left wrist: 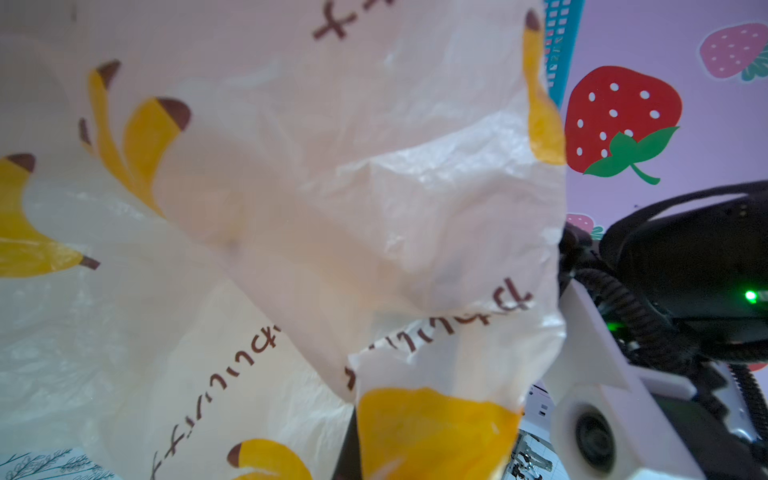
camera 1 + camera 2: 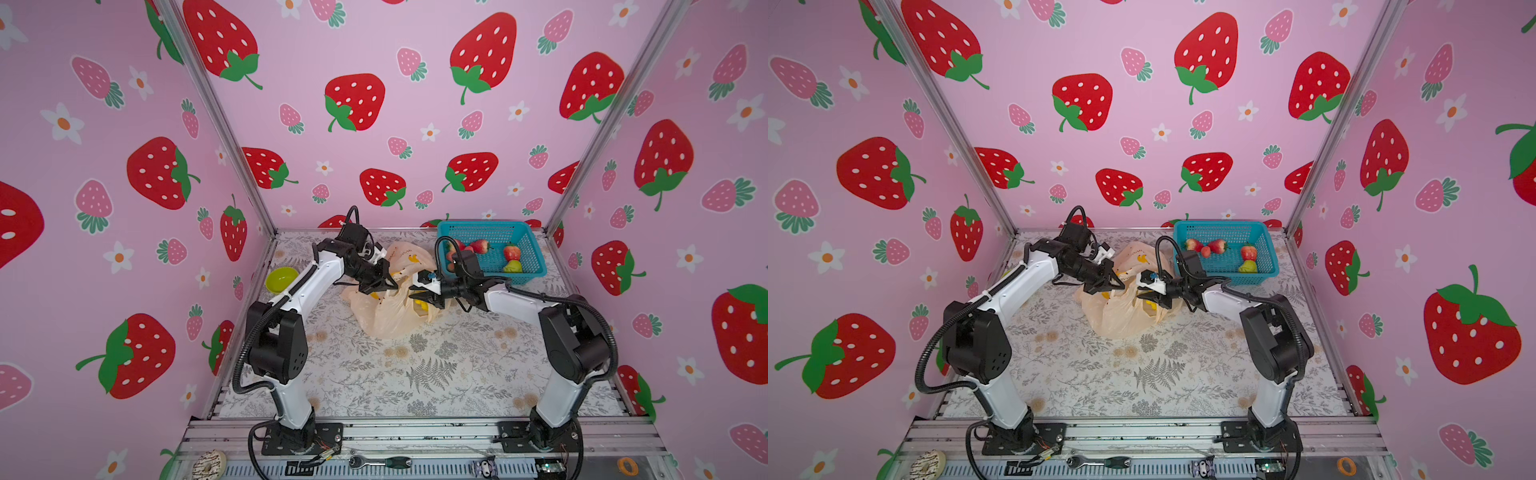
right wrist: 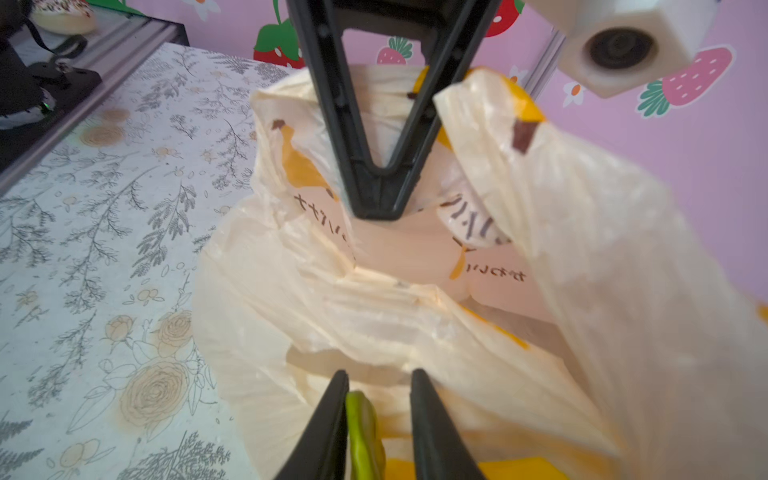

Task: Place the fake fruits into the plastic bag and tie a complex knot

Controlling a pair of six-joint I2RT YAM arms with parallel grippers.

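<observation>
"Where's the bag (image 2: 386,320)?"
"On the table (image 2: 415,374) near the basket (image 2: 530,245), long axis far-to-near, mouth facing the right arm. Left gripper (image 3: 374,205) pinches its rim."
"Right gripper (image 3: 379,374)?"
"Jaws apart over the mouth. The bananas' (image 3: 519,467) stem (image 3: 360,428) runs along one finger."
</observation>
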